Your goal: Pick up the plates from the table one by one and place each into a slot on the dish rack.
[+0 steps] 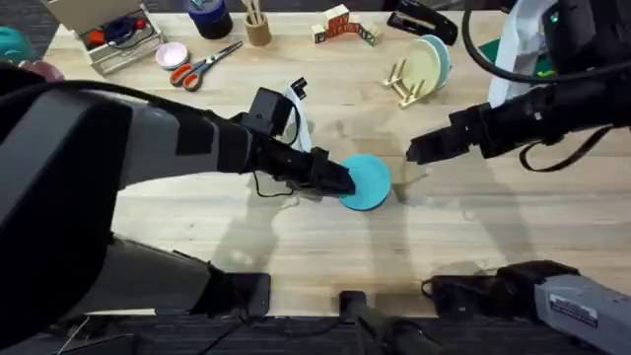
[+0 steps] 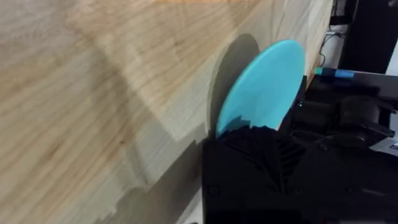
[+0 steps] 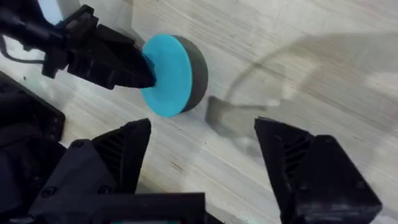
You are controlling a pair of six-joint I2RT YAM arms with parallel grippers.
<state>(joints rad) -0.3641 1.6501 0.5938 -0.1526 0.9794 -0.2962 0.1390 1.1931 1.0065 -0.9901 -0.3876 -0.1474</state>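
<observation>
Wooden table (image 1: 473, 227) lies under us; our left gripper (image 1: 340, 179) pinches the turquoise plate (image 1: 370, 182) by its rim, mid-table. Our right gripper (image 1: 414, 150), fingers wide and empty, hovers just right. The rim hold looks thin: the plate could slip before reaching the far-right dish rack (image 1: 402, 84), where the cream plate (image 1: 424, 64) stands.

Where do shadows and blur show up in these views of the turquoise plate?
Overhead: the left arm shows large, dark and blurred, and soft shadows lie on the table. Left wrist: the turquoise plate throws a dark shadow on the wood. Right wrist: the right gripper, its fingers apart, shadows the planks.
</observation>
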